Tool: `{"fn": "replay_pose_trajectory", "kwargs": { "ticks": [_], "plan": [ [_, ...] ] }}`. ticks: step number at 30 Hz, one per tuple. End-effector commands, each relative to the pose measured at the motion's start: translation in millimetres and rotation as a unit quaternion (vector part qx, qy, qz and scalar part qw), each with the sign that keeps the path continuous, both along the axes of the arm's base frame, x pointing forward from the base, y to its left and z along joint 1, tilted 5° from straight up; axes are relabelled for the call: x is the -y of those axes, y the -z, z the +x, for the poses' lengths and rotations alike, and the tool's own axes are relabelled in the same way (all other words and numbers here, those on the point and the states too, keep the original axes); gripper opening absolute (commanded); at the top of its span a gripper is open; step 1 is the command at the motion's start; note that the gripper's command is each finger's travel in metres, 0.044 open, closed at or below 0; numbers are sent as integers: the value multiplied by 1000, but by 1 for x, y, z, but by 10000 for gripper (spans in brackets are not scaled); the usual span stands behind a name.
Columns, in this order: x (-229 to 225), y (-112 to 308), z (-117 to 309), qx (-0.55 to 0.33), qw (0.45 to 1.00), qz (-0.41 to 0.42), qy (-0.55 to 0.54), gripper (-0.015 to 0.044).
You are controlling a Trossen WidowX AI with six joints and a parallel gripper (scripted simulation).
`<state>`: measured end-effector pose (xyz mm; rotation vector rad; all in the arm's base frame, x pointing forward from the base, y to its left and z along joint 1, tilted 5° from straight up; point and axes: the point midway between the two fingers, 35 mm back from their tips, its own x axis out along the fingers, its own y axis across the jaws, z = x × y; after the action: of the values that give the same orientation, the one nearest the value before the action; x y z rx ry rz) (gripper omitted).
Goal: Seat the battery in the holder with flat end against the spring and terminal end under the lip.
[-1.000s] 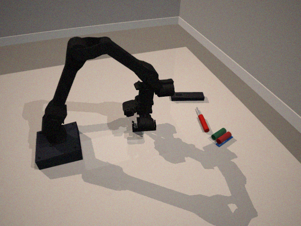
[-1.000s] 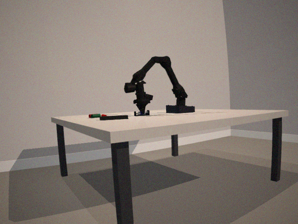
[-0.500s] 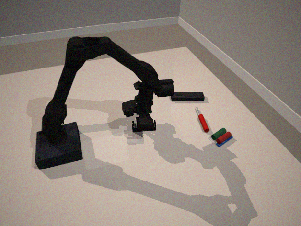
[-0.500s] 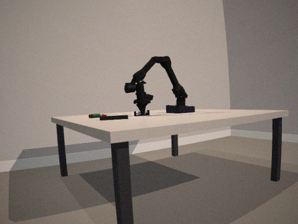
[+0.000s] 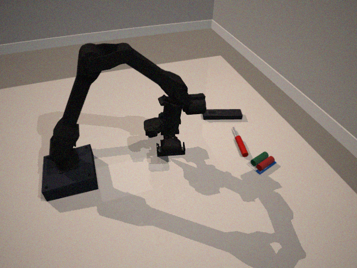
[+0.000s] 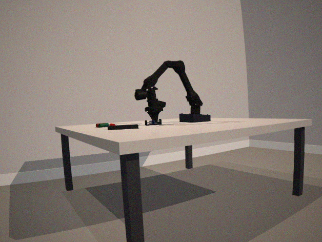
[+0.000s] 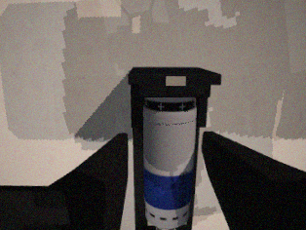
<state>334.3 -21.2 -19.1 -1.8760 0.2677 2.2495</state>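
Note:
The black holder (image 5: 170, 154) (image 6: 159, 122) (image 7: 151, 76) stands on the table. The white battery (image 7: 170, 141) with a blue band lies lengthwise between its side walls and looks straight in the wrist view. Its plus-marked terminal end is at the lip; the terminal tip is hidden under it. The flat end is near the bottom edge of the wrist view, and its contact with the spring cannot be made out. My gripper (image 5: 171, 146) (image 6: 153, 120) (image 7: 165, 140) is open, one finger on each side of the holder, with a narrow gap between each finger and the holder.
A long black box (image 5: 222, 115) (image 6: 123, 127) lies beyond the gripper. A red-handled tool (image 5: 241, 146) lies to the right in the top view. Near it are a green cylinder (image 5: 259, 158) and a red cylinder (image 5: 265, 163) by a blue strip (image 5: 266, 168).

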Motion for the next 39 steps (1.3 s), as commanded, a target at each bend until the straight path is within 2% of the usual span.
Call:
{"fn": "replay_pose_trajectory", "kwargs": {
  "ticks": [1,15,17,23,25,39],
  "plan": [
    [1,-10,5,10,1000,-1,0,178],
    [1,-10,5,10,1000,-1,0,178],
    [1,-14,4,7,1000,-1,0,231],
    [3,-76,7,10,1000,-1,0,388],
    [3,-83,7,10,1000,-1,0,440],
    [3,-83,4,10,1000,-1,0,440]
  ]
}}
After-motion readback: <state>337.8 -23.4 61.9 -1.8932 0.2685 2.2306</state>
